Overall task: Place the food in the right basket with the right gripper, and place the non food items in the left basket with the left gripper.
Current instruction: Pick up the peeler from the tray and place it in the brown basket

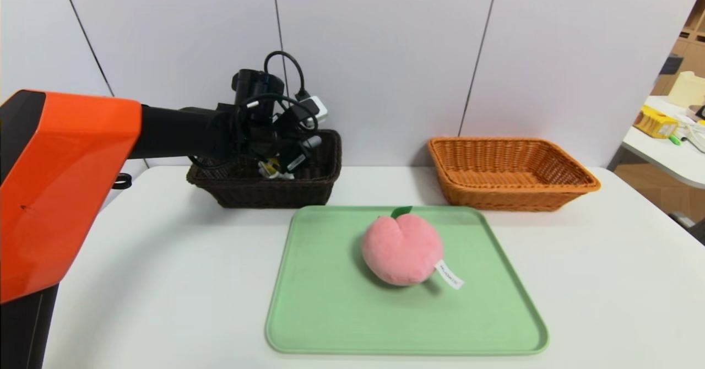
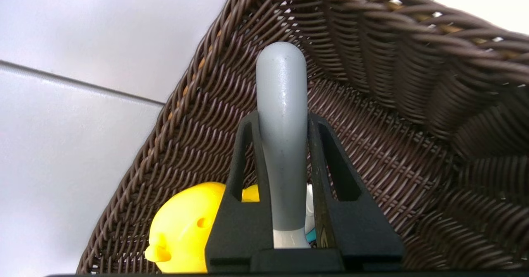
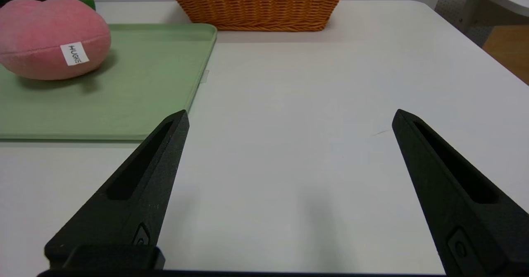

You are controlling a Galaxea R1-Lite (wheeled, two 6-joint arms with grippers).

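So the left gripper (image 2: 283,115) is parked over the dark brown basket (image 1: 316,179) at the upper left of the head view, reaching in from the orange arm on the left edge; in the left wrist view its two black fingers (image 2: 244,157) are clamped tight on a grey handle-shaped thing (image 2: 281,103) that sticks out past the tips, rounded end toward the basket's woven wall; can't tell what the object really is beyond a smooth grey stem with a bit of white and teal at its base; right beside the fingers, low in that frame, sits a yellow plastic toy (image 2: 182,231) inside the same basket. The right gripper (image 3: 289,120) shows only in its own wrist camera, jaws spread wide and holding nothing, hovering low over the bare white table (image 1: 606,281); the pink plush peach (image 1: 402,250) sits in the middle of the head view on the green tray (image 1: 330,314), a bit toward the tray's far side, green leaf on top and a white tag hanging off its lower right; nothing is touching it; the orange basket (image 1: 551,190) is in the upper right of the head view, just behind the tray's far right corner, well apart from the brown one.
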